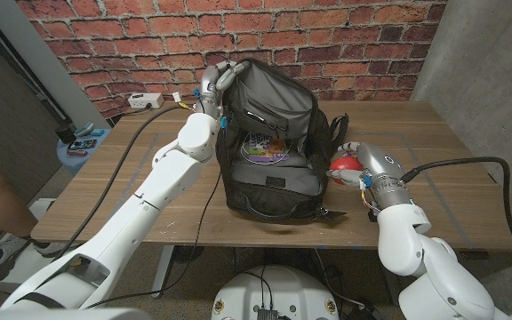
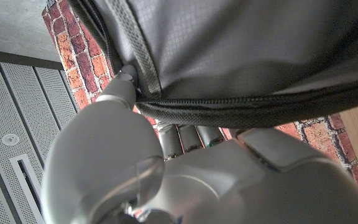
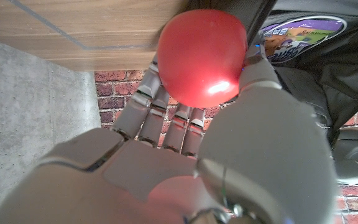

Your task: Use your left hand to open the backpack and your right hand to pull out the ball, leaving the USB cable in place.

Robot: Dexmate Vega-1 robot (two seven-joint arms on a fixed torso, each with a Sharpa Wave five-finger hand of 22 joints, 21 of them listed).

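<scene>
The wooden tabletop [image 1: 434,142] carries the dark backpack [image 1: 269,169], standing upright with its top flap pulled back and the mouth gaping. The left hand [image 1: 216,84] grips the flap's zippered rim at the back, holding the bag open. Inside lies a rectangular, colourfully printed item [image 1: 265,149]; I cannot tell whether the USB cable is there. The right hand [image 1: 349,164] is just beside the bag's right flank, fingers curled round the red ball [image 1: 342,164], which is already outside the opening. The extraction step looks nearly finished; next, the ball probably wants carrying clear of the bag and setting down on bare wood.
</scene>
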